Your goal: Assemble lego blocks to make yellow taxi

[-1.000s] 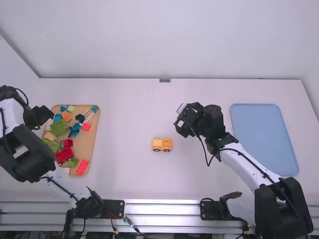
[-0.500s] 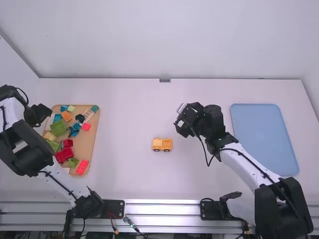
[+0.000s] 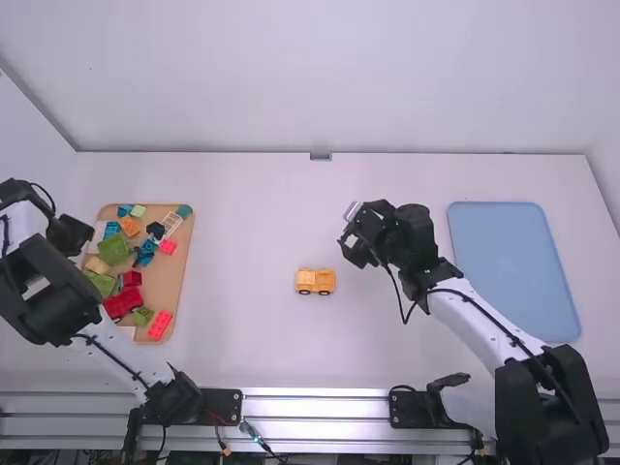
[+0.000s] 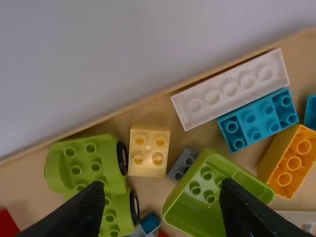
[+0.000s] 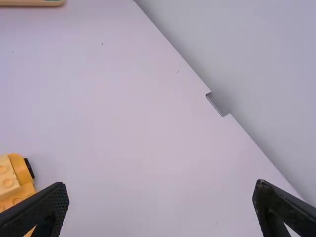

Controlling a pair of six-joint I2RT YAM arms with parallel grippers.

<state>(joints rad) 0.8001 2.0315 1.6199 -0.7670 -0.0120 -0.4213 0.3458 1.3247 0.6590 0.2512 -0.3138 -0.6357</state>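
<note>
Lying ahead of wide-set left fingers [image 4: 79, 213]: pale yellow block [image 4: 148, 152] | right fingers [image 5: 42, 210]: wide

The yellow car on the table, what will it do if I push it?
The yellow car might roll, since dark wheels show along its side. It is probably stiff, like hard plastic, with crisp round studs. A bump could pop it apart, as it looks built from blocks.

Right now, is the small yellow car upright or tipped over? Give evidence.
Upright: the yellow car shows wheels low on its near side, and studs on top.
</note>
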